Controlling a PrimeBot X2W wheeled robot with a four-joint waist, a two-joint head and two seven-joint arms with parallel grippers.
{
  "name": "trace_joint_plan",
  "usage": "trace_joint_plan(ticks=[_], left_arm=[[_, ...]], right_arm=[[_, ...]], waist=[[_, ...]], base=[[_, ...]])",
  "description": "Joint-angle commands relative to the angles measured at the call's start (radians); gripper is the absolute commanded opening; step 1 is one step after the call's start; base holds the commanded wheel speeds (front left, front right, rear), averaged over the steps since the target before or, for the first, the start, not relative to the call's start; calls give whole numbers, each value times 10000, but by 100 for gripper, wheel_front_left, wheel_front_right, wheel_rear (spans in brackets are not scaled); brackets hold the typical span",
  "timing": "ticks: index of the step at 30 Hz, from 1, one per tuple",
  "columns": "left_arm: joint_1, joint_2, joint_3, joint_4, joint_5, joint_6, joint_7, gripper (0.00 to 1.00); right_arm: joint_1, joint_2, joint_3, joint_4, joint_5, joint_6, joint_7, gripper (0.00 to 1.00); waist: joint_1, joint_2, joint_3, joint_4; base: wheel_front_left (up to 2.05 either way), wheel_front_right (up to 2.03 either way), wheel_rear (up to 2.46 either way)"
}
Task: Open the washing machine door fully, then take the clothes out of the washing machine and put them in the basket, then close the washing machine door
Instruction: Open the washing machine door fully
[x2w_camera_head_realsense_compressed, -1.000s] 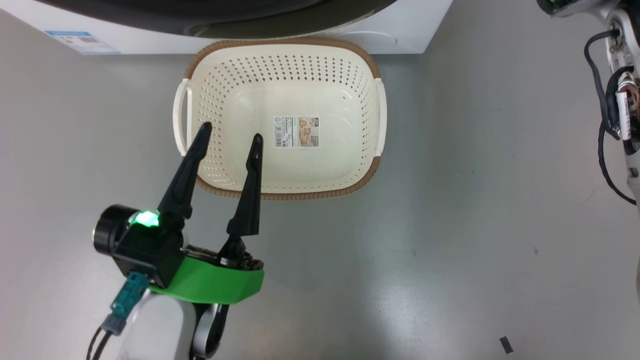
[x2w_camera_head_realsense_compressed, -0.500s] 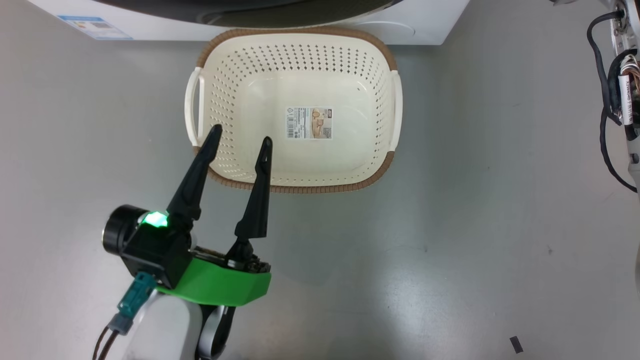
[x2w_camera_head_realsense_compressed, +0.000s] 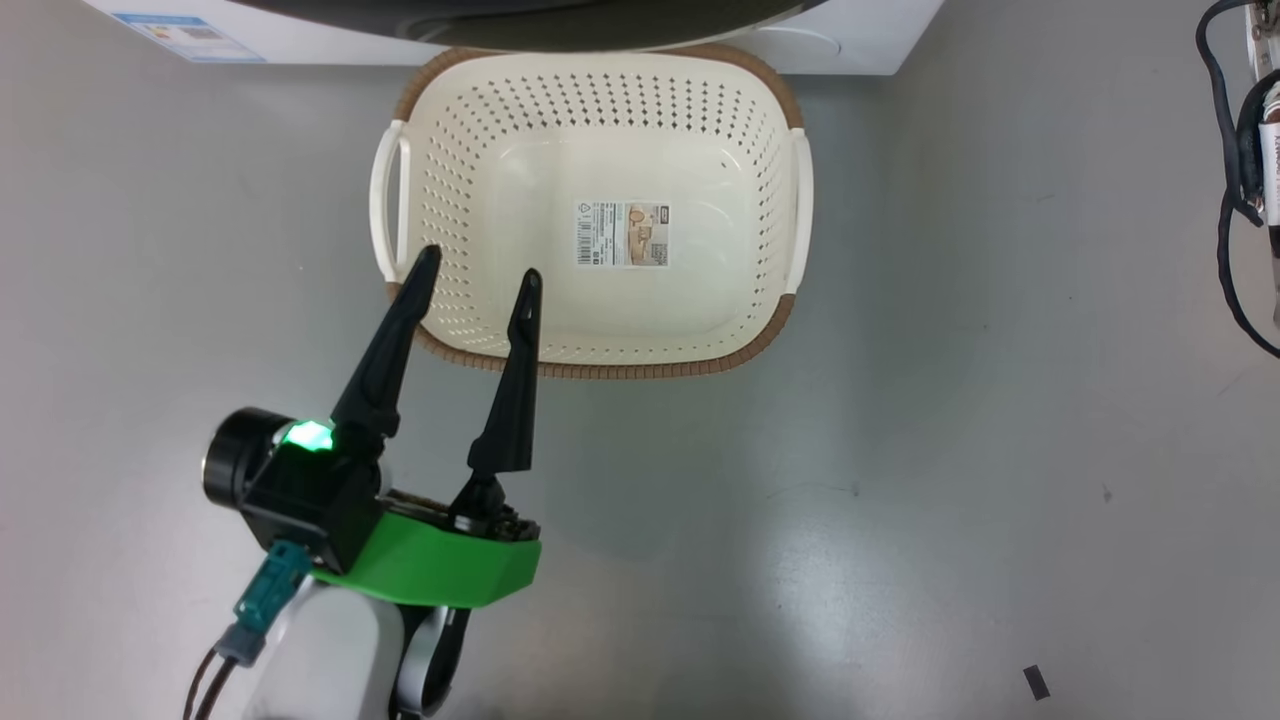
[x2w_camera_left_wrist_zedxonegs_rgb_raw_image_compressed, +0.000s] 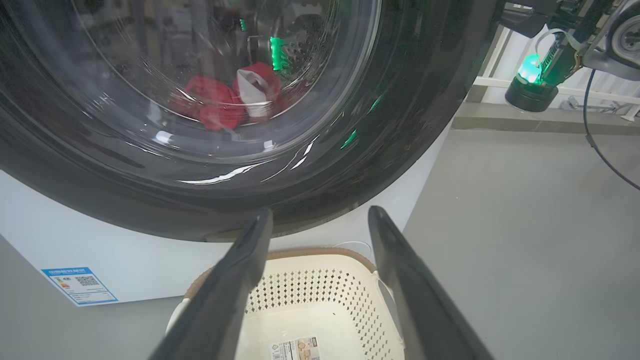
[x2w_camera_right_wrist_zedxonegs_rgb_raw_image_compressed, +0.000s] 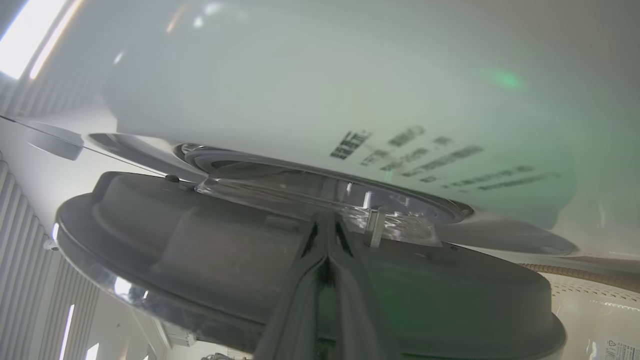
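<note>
The washing machine door (x2w_camera_left_wrist_zedxonegs_rgb_raw_image_compressed: 400, 125) hangs above the far edge of the basket, its glossy black rim and glass bowl facing the left wrist camera. Through the glass the clothes (x2w_camera_left_wrist_zedxonegs_rgb_raw_image_compressed: 215, 102), red with a white piece, lie in the drum. Low on the left of the washing machine (x2w_camera_left_wrist_zedxonegs_rgb_raw_image_compressed: 125, 255) front sits a small blue label (x2w_camera_left_wrist_zedxonegs_rgb_raw_image_compressed: 80, 286). Further right in the head view, the left claw (x2w_camera_head_realsense_compressed: 478, 268) is released, its two dark fingers spread wide, tips over the basket's near-left corner. The basket (x2w_camera_head_realsense_compressed: 600, 130) stands on the grey floor (x2w_camera_head_realsense_compressed: 950, 450) just before the machine, its far rim under the door and a sticker (x2w_camera_head_realsense_compressed: 621, 234) on its bare bottom. At the far right, the right arm's cables (x2w_camera_head_realsense_compressed: 1235, 180) run along the edge. In the right wrist view the right claw (x2w_camera_right_wrist_zedxonegs_rgb_raw_image_compressed: 327, 222) is clenched, fingers pressed together, tips at the door's dark inner side beside a metal latch (x2w_camera_right_wrist_zedxonegs_rgb_raw_image_compressed: 372, 227). The door stands a little off the machine's white front, the glass bowl showing in the gap. Whether the tips touch the door I cannot tell.
</note>
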Motion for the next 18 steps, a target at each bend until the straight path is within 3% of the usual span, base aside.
trace_joint_plan(ticks=[1,18], left_arm=[[-87,156,319,-171,18,27,-49,100],[75,156,562,86,252,-98,-49,100]], right_arm=[[29,278,32,-381,66,8,202,0],[997,625,483,-805,-280,8,1307,0]], waist=[[0,0,-27,-39],[0,0,-693,-518]], base=[[0,0,0],[0,0,0]])
